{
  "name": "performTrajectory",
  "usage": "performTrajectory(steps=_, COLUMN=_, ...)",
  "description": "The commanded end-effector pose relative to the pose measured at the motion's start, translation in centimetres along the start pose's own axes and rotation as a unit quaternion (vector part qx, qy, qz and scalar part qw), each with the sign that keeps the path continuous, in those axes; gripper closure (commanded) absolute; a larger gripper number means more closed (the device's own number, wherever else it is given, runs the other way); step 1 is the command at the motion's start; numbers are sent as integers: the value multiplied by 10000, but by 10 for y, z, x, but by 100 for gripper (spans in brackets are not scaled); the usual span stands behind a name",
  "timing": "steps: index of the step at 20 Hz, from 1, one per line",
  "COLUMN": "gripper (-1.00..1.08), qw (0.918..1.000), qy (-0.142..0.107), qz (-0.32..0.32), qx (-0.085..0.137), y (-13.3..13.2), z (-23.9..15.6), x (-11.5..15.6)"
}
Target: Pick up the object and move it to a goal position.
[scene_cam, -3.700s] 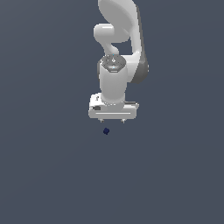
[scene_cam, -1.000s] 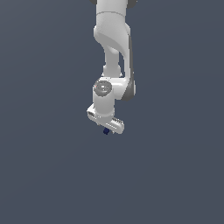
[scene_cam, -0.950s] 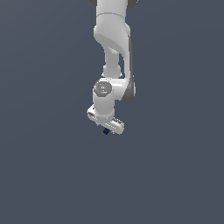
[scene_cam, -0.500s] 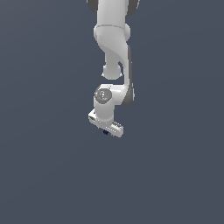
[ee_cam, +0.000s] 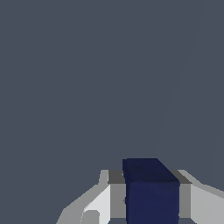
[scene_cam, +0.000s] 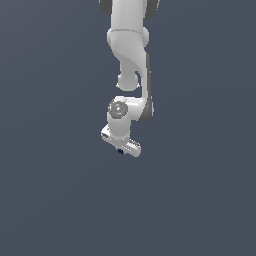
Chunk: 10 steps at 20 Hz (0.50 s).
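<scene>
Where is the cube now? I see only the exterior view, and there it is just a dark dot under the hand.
Observer: In the wrist view, the cube sits between the two fingers of the hand.
Operator: Do the fingers touch it?
Observer: Grey pads meet both of its sides, with no gap visible.
Operator: Is anything else near it?
Observer: Only plain grey background beyond the cube.

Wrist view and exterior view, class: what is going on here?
A white simulated robot arm holds a tiny dark navy-blue cube in its hand. In the wrist view the cube sits between the fingers, apparently clamped. In the exterior view it shows as a dark speck under the hand, against a plain grey background. No goal marker is visible.
</scene>
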<state>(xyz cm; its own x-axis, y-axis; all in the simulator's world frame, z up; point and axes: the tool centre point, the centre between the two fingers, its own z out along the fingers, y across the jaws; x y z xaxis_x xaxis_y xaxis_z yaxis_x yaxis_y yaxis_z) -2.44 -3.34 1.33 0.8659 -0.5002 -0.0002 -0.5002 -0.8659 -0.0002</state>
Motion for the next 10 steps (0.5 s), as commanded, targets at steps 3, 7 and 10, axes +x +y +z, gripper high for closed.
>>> performTrajectory(steps=3, gripper=108, qw=10000, qy=1, qz=2, qx=-1, y=0, z=0, x=0)
performTrajectory(steps=7, gripper=108, qw=10000, qy=1, qz=2, qx=-1, y=-9, z=-5, x=0)
performTrajectory(steps=10, gripper=108, qw=10000, qy=1, qz=2, qx=-1, y=-23, z=-13, x=0)
